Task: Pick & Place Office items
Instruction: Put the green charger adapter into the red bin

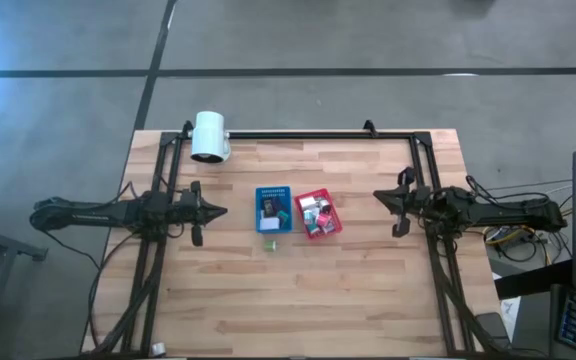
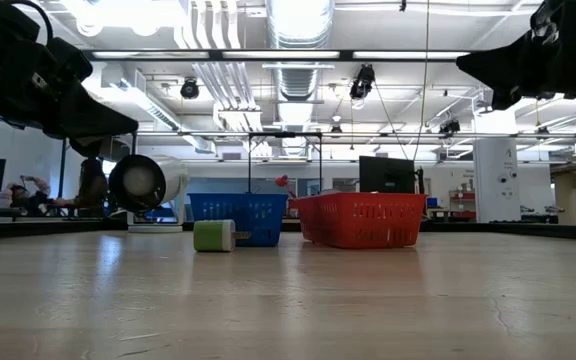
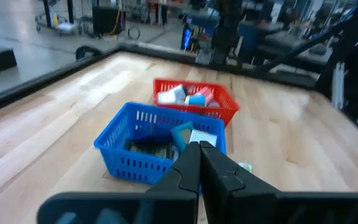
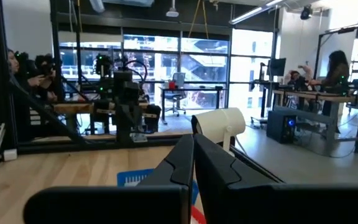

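Start on your left: the left gripper [image 1: 215, 211] hangs above the worktop [image 1: 298, 310] with its fingers pressed together and nothing between them, pointing toward the blue tray [image 1: 274, 209] but well short of it. The white cylinder [image 1: 209, 137] lies near the back edge, off your likely line, so it should not trouble you. Most of the office items [image 1: 315, 214] already sit in the two trays: a few in the blue one, a mixed heap in the red tray [image 1: 319, 214] just beside it. The one piece loose on the worktop is the small green block [image 1: 270, 244], lying just in front of the blue tray, close to its wall. That looks like your pickup. Spread the left fingers before you descend, come down from above rather than sweeping in sideways, and keep clear of the tray wall so you don't shove the tray. Close gently; the block is small and may skid. Farther right, the right gripper [image 1: 393, 203] waits beyond the red tray, fingers also closed and empty; leave it parked there.
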Available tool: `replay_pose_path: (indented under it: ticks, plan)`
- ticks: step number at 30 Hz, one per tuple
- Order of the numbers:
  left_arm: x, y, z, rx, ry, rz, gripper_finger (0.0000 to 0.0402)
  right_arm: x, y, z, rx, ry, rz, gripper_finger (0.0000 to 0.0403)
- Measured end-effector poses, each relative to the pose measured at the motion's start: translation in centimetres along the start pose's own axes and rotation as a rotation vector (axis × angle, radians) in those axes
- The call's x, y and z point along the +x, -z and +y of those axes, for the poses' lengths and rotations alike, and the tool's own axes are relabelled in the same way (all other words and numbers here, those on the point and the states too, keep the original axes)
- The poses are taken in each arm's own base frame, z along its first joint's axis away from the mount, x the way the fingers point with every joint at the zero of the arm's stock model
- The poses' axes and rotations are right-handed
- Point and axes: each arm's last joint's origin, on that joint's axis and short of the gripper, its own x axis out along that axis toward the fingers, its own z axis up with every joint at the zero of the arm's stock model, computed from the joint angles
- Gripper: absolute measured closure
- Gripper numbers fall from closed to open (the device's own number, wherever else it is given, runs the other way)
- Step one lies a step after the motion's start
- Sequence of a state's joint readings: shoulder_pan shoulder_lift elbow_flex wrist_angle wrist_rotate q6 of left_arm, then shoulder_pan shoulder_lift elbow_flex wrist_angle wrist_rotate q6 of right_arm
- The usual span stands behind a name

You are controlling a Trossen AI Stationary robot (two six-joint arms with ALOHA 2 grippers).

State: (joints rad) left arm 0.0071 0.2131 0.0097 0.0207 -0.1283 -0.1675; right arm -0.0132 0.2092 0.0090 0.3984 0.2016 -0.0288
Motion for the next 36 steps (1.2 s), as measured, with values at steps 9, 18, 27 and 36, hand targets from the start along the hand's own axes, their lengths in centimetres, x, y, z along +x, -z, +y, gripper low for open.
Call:
replay_pose_path:
  ticks: [9,18,27,36]
  plan:
    - [1.0,-4.3,-0.9,0.021,0.000,0.042,0.0396,0.1,0.1,0.0,0.001,0.009,0.013,0.0394]
    - [6.5,-5.4,-4.2,0.091,0.118,0.336,0.0394,0.1,0.1,0.0,0.008,0.010,0.014,0.0394]
    - [13.5,-5.5,-8.1,0.161,0.154,0.563,0.0325,0.1,0.2,0.0,0.019,0.009,0.015,0.0394]
    - [18.0,-2.8,-9.7,0.197,0.159,0.786,0.0185,0.1,0.5,0.0,0.012,0.008,0.049,0.0394]
